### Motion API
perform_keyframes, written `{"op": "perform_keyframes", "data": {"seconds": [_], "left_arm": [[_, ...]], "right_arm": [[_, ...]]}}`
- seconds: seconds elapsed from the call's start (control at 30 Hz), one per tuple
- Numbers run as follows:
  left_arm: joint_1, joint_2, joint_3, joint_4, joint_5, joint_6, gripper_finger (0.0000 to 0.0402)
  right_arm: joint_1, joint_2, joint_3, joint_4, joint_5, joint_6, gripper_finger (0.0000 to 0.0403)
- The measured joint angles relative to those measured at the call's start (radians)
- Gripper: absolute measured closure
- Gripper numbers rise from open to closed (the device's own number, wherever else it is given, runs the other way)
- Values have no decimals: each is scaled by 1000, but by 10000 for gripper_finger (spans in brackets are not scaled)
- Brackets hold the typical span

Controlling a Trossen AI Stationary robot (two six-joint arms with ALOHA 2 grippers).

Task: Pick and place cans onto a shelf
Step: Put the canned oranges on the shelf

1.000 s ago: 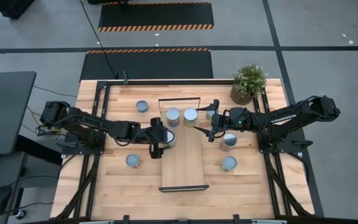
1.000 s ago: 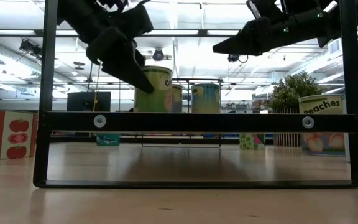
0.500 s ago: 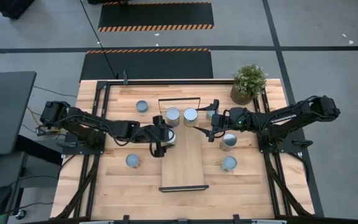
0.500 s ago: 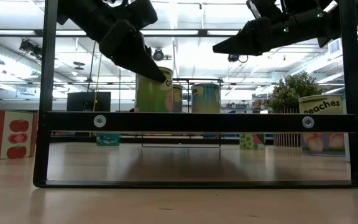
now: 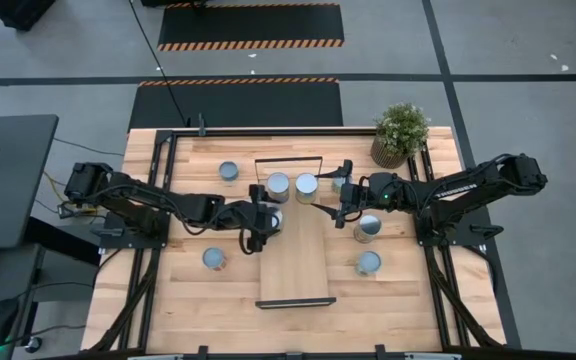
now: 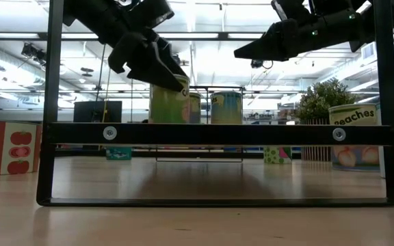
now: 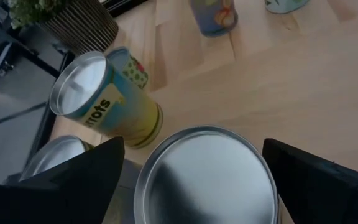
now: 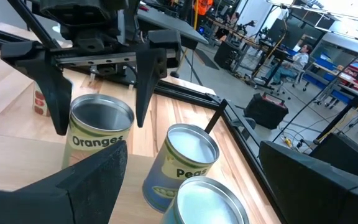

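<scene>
The shelf [image 5: 294, 255] is a long light-wood board with black end frames [image 6: 217, 133]. Three cans stand on its far part: an "Oranges" can [image 8: 98, 124], a second can [image 5: 278, 187] and a third [image 5: 306, 187]. My left gripper [image 5: 261, 222] is open just above the Oranges can [image 6: 169, 102], with a finger on either side of its top [image 7: 204, 177] and not touching it. My right gripper [image 5: 343, 212] is open and empty, hovering above the shelf's right edge and clear of the cans.
Loose cans stand on the table: two to the left of the shelf [image 5: 229, 171] [image 5: 214, 259] and three to its right [image 5: 368, 228] [image 5: 368, 263]. A potted plant [image 5: 400, 133] stands at the far right corner. The shelf's near half is bare board.
My left gripper has gone up, from beside the Oranges can's wall to the level of its top, and a little toward the table's right edge. The can stays upright on the shelf. My right gripper has kept still.
</scene>
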State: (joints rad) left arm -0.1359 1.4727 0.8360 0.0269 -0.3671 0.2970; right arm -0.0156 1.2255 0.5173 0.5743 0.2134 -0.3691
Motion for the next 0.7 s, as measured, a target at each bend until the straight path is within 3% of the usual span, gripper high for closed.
{"op": "perform_keyframes", "data": {"seconds": [0.2, 0.4, 0.7], "left_arm": [[0, 0, 0, 1, -18, 89, 12], [-22, -2, 14, 67, -23, 39, 12], [-103, -10, 132, -212, -149, 51, 13]], "right_arm": [[0, 0, 0, 0, 0, 0, 30], [0, 0, 0, 0, 0, 0, 30], [0, 0, 0, 0, -7, 0, 30]]}}
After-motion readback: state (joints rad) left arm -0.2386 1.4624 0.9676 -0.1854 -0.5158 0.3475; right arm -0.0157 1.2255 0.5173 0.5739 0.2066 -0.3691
